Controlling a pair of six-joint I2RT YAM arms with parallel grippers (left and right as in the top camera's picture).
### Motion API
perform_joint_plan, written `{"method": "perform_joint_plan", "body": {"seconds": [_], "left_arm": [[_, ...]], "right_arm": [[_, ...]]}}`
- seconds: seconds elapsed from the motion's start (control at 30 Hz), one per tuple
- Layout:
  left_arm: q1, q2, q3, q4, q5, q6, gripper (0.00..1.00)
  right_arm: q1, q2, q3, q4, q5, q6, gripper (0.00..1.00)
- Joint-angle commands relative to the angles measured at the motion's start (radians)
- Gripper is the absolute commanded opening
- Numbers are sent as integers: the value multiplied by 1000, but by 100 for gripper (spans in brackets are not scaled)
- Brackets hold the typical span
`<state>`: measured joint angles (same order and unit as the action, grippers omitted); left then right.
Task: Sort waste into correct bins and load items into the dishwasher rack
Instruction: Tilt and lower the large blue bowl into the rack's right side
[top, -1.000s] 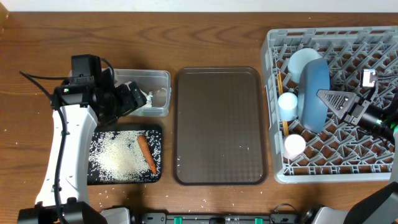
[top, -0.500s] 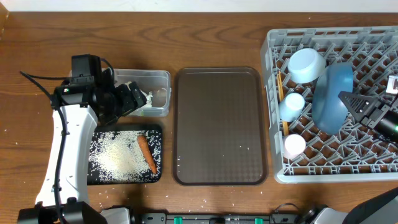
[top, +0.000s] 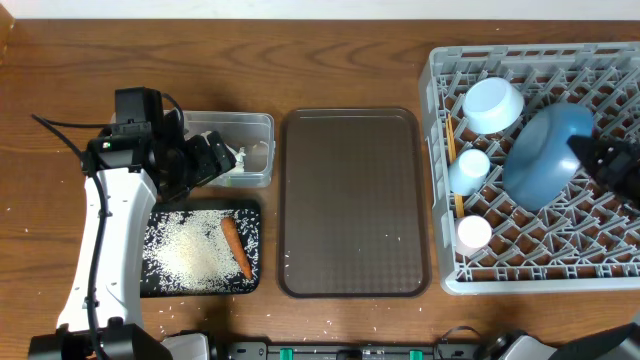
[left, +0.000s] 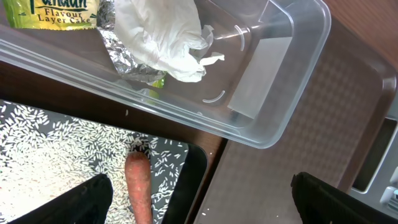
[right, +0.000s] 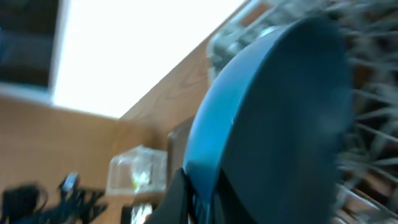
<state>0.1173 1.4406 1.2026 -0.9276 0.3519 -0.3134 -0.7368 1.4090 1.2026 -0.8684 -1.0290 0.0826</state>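
My right gripper (top: 596, 158) is shut on the rim of the dark-blue plate (top: 545, 158), holding it tilted in the air above the grey dishwasher rack (top: 436, 180). The plate fills the right wrist view (right: 280, 112), with a finger (right: 185, 194) clamped on its edge. The light-blue bowl (top: 493, 103), small light-blue cup (top: 468, 168), white-pink cup (top: 473, 233) and chopsticks (top: 452, 140) are in the rack. My left gripper (left: 205, 208) is open and empty above the clear tub (left: 273, 93), which holds the tissue (left: 165, 37) and wrapper (left: 56, 12). The black tray (left: 193, 168) holds the carrot (left: 138, 186) and rice (left: 56, 149).
The brown serving tray (top: 352, 200) lies bare between the bins and the rack. A few rice grains lie on the table near the front edge (top: 330, 322). The left arm (top: 105, 240) stretches over the table's left side.
My right gripper has carried the plate to the right across the rack and tilted it, uncovering the light-blue bowl. The left arm has not moved.
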Motion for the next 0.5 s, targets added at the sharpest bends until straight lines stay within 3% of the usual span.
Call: {"method": "perform_joint_plan", "body": {"seconds": [0.0, 0.4, 0.47], "left_arm": [[4, 0, 5, -3, -10, 10, 94], [4, 0, 5, -3, -10, 10, 94], [4, 0, 5, -3, -10, 10, 94]], "right_arm": [[-18, 82, -68, 31, 796, 132, 6], [-18, 82, -68, 53, 962, 142, 13], [-18, 82, -68, 52, 989, 142, 32]]}}
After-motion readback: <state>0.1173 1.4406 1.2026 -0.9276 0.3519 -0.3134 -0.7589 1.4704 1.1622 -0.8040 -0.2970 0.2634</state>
